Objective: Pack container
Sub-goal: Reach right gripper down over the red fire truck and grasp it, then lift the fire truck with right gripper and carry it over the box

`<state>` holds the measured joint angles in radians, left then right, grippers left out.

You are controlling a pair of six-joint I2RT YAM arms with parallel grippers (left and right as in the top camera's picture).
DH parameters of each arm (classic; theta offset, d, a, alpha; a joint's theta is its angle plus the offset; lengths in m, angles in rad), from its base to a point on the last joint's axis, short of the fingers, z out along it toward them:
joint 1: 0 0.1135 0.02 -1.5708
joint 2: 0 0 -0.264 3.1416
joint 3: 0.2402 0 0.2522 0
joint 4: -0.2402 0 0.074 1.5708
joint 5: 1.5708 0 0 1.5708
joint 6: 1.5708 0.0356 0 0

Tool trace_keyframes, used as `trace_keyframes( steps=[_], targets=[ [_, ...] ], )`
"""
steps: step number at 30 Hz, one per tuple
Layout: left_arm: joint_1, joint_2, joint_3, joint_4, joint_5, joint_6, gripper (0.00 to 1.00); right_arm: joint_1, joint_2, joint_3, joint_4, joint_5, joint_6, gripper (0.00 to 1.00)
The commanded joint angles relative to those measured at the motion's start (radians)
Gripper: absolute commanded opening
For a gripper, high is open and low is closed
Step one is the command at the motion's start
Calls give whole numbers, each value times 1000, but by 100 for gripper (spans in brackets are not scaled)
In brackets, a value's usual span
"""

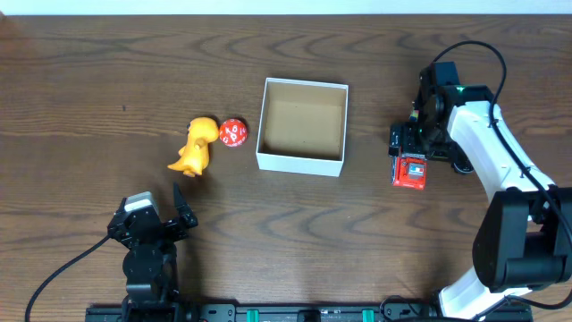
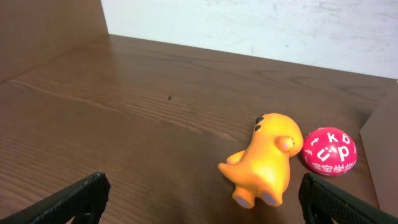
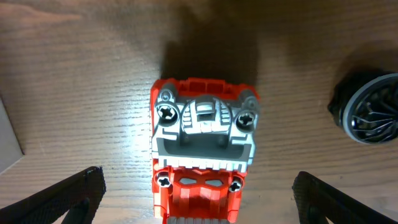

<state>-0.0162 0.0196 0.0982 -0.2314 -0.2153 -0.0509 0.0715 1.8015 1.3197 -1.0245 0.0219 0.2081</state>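
The container (image 1: pixel 299 164) is a square, shallow white box with a brown inside, standing empty at the table's middle. An orange dinosaur toy (image 1: pixel 197 146) and a red ball with white marks (image 1: pixel 232 133) lie just left of it. A red and grey toy truck (image 1: pixel 411 171) lies to its right. My right gripper (image 1: pixel 402 145) hovers over the truck, open, with the truck (image 3: pixel 202 143) between its fingers (image 3: pixel 202 200) but not touching them. My left gripper (image 1: pixel 161 219) is open and empty, near the front edge. In the left wrist view the dinosaur (image 2: pixel 264 158) and ball (image 2: pixel 329 151) lie ahead of its fingers (image 2: pixel 205 202).
A dark round object (image 3: pixel 367 115) lies on the table right of the truck. A corner of the container (image 3: pixel 7 140) shows at the left of the right wrist view. Bare brown wood surrounds the toys.
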Motion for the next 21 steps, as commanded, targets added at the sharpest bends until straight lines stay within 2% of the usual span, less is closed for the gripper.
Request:
trace_keyframes(
  steps=[1,11,21],
  targets=[
    [-3,0,-17,-26,-2,10,98,8,24,-35,13,-4,-32,99],
    [-3,0,-17,-26,-2,10,98,8,24,-148,131,-4,-39,99],
    [-3,0,-17,-26,-2,10,98,8,24,-159,180,-4,-49,99]
  ],
)
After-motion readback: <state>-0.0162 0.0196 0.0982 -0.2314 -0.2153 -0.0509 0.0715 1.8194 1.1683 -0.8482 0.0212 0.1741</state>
